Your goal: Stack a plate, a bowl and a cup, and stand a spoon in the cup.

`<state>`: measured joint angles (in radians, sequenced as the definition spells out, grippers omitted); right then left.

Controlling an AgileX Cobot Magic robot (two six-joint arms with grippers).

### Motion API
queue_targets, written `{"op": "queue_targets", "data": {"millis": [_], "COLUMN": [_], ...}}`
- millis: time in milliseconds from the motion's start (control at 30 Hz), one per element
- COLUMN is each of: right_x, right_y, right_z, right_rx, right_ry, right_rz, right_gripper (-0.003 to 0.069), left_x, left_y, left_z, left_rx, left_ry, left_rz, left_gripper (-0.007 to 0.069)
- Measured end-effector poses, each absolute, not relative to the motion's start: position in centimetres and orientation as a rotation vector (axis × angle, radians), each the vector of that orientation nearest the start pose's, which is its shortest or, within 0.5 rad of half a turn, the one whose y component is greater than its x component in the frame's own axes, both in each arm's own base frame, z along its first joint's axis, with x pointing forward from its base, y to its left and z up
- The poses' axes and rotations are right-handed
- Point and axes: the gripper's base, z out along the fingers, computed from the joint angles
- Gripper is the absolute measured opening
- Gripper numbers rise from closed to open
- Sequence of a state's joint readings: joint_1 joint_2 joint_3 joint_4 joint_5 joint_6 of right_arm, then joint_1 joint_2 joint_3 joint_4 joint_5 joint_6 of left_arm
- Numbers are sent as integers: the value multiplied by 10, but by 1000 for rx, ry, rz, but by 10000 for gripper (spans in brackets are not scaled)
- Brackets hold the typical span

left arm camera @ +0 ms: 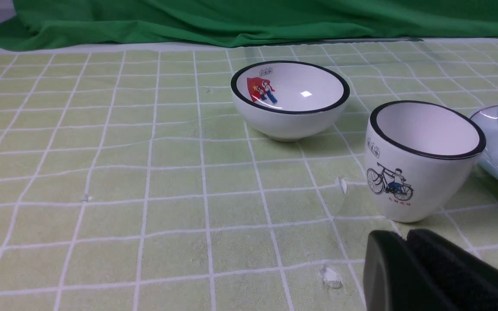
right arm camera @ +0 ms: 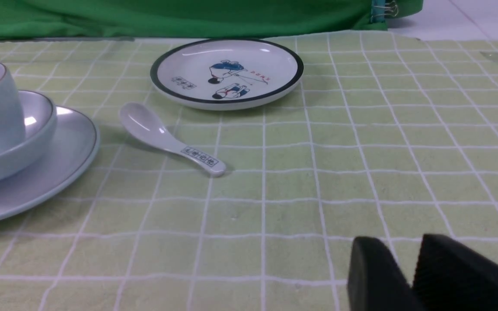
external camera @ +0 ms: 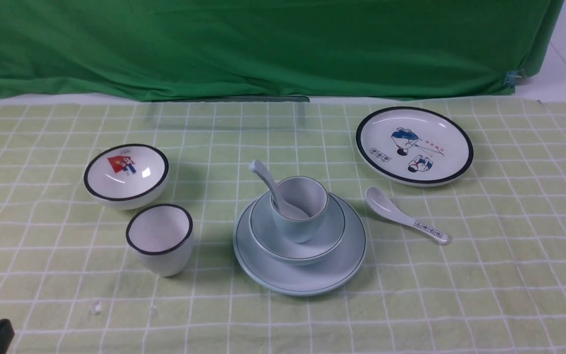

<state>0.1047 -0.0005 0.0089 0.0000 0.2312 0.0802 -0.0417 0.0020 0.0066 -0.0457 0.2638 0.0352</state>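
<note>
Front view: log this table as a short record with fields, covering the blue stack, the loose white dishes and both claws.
stack: plate at the bottom, bowl on it, cup in the bowl
spoon: scoop down in the cup, handle leaning toward the robot's left
white bowl: left of the stack, upright
white cup: nearer than the white bowl
white plate: far right
white spoon: flat on the cloth
left claw: shut, empty
right claw: part open, empty

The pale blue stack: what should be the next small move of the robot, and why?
Probably none beyond keeping both arms back. The cup sits in the bowl on the plate, and the spoon already stands in the cup. The left end effector looks shut, away from the stack.
</note>
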Motion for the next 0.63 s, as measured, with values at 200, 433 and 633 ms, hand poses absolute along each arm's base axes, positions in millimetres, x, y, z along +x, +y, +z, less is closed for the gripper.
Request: {"op": "queue_targets", "data": {"millis": [200,433,633], "right_x": [55,55,55], "right_y": [6,6,6], "right_z": [189,189,189], "right_rx": [-21,-21,-21], "right_ry": [1723,1723,1723], "right_rz": [137,137,137], "right_gripper": [209,222,236], "left_x": [55,55,55], "left_y": [-3,-3,-3], "left_z": [187,187,187], "left_rx": [39,39,39], "left_ry": [1755,1755,1755], "left_rz": [-46,-46,-46], "left_gripper": [-8,-8,-8]}}
